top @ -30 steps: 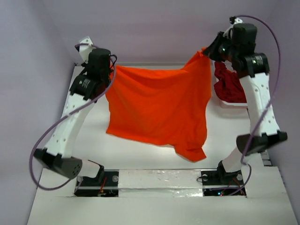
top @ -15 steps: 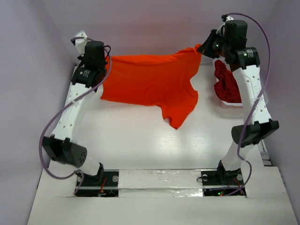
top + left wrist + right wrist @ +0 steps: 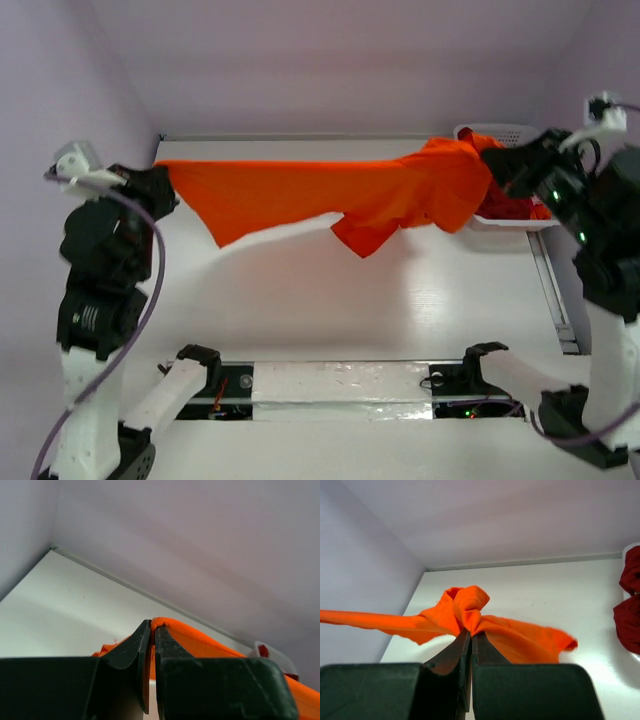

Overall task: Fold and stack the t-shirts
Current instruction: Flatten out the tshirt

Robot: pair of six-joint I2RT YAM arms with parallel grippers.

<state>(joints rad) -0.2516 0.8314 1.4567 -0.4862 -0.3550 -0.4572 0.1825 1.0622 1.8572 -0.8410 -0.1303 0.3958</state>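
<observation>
White counter (image 3: 300, 300) enclosed by pale lilac walls, shown from above and from both wrists. The plain bright orange cloth t-shirt (image 3: 300, 190) is held in the air over the far half of the counter. It is stretched as a band from the left side across to the white plastic lattice basket (image 3: 467, 131) at the far right.

The left pincer (image 3: 162, 176) is pressed together on the shirt's left end; the left wrist view shows a thin orange edge nipped between its two dark tips. The right pincer (image 3: 492, 162) is likewise closed, pinching a bunched knot of orange cloth that rises above its tips in the right wrist view.

The two arms stand wide apart, probably to pull the cloth taut and open it out so that it can be laid flat for folding; no fold is made yet. A loose flap, perhaps a sleeve, sags from the middle of the band toward the counter; the shadow beneath suggests that it hangs clear. The dark red t-shirts (image 3: 505, 205) lie crumpled in the basket, unfolded.

Not resolved: which parts of the orange shirt are gripped, hem or shoulders; the neck tag; and the number of red shirts, since orange cloth and the right arm cover part of the basket. The right arm is cut by the frame edge, and each pincer's body blocks the lower part of its wrist view.
</observation>
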